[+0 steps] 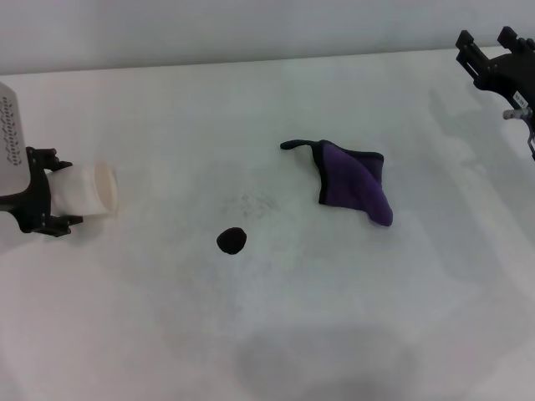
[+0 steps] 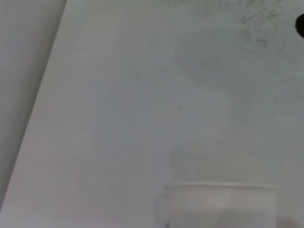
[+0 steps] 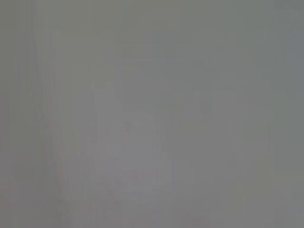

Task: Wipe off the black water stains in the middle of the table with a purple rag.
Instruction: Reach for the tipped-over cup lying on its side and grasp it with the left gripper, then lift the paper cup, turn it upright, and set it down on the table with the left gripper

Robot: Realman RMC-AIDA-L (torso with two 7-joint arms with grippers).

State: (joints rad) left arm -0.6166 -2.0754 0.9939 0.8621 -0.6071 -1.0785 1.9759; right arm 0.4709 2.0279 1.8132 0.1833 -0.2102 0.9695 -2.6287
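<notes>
The black water stain (image 1: 231, 241) is a small solid blob in the middle of the white table (image 1: 276, 334), with faint grey specks (image 1: 251, 203) just beyond it. The purple rag (image 1: 355, 181) lies folded to the stain's right, its black loop (image 1: 292, 144) pointing left. My right gripper (image 1: 485, 40) hangs open and empty at the far right, well away from the rag. My left gripper (image 1: 57, 191) at the left edge is shut on a white paper cup (image 1: 88, 190) that lies sideways. The left wrist view shows the cup's rim (image 2: 221, 204) and a sliver of the stain (image 2: 300, 24).
The table's far edge meets a pale wall (image 1: 251, 29). In the left wrist view the table's edge (image 2: 45, 95) runs diagonally, with grey specks (image 2: 256, 21) at the frame's border. The right wrist view shows only a blank grey surface.
</notes>
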